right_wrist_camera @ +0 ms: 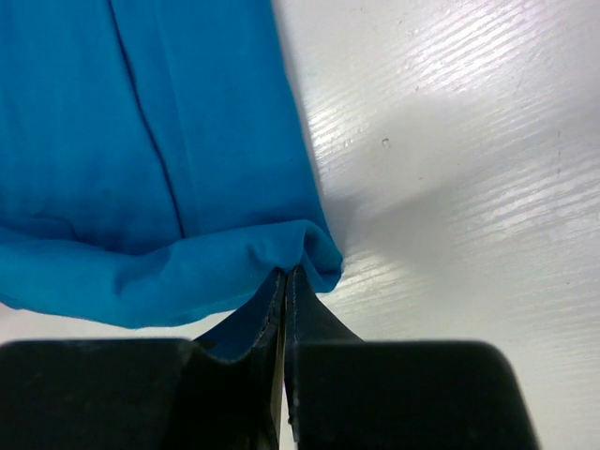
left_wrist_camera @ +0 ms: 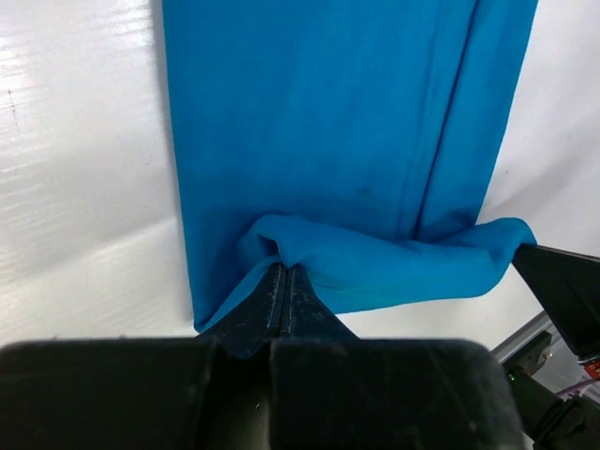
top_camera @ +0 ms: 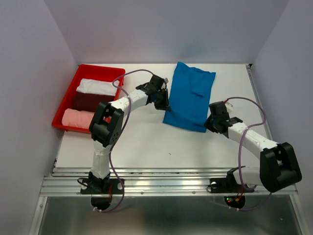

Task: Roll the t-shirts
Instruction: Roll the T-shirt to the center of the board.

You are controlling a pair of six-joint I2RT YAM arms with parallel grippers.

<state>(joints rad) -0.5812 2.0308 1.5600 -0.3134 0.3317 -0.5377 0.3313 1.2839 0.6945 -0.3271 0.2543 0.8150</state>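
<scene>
I count one blue t-shirt (top_camera: 190,95), one white t-shirt (top_camera: 96,87), one maroon t-shirt (top_camera: 88,102), one pink t-shirt (top_camera: 78,118), one red tray (top_camera: 100,67), one left arm (top_camera: 128,102), one right arm (top_camera: 249,139).

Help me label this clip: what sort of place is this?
Probably a robot lab cell: white table boxed by plain walls, arms bolted to a metal rail, red tray of rolled t-shirts.

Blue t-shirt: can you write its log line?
left tool: shut on blue t-shirt corner | right tool: shut on other corner | near edge: curled over
</scene>
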